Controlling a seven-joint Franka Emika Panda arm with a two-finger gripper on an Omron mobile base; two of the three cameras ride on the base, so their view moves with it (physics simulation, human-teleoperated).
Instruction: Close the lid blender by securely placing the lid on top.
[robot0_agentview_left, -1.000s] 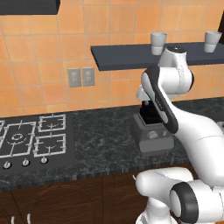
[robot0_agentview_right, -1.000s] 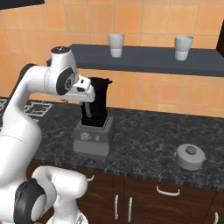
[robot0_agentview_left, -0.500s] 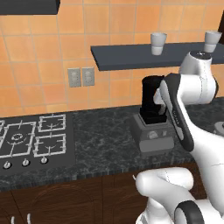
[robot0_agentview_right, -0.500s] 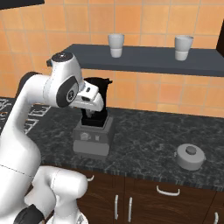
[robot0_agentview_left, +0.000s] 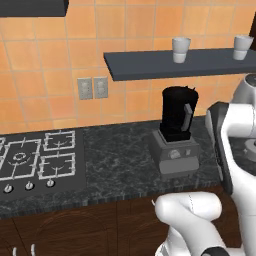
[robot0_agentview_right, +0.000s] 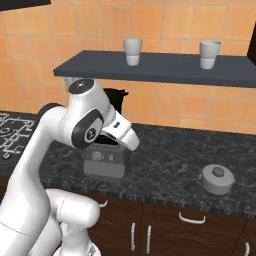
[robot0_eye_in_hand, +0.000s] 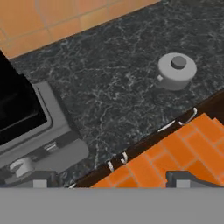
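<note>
The tall black blender jar (robot0_agentview_left: 177, 114), with its grey side handle, stands open-topped on a boxy grey base with a round knob, on the dark speckled stone tabletop (robot0_agentview_left: 117, 160) below a dark wall shelf (robot0_agentview_right: 150, 67) that carries two small white cups (robot0_agentview_right: 132, 51). The low, domed, light grey round lid (robot0_agentview_right: 217, 179) sits flat on the same tabletop, well apart from the blender, off to the robot's right and near the front edge above the wooden cabinet doors. In the hand view the lid (robot0_eye_in_hand: 176, 71) lies in the upper right while the blender's base and jar fill the left edge.

The step in hand, as I judge it, is the reach for the lid — nothing is carried and the jar is not yet capped. The arm hangs above the tabletop between blender and lid, the hand well clear of both.

The tool (robot0_eye_in_hand: 109, 182) shows just two small dark tips at the bottom of the hand view, set wide apart with nothing between them — it looks parted and empty.

The next move calls for bringing the tool over the lid, squaring it to the small central knob or the rim, then descending and closing. After that the lid must be lifted, carried to the jar and seated level on its mouth.
</note>
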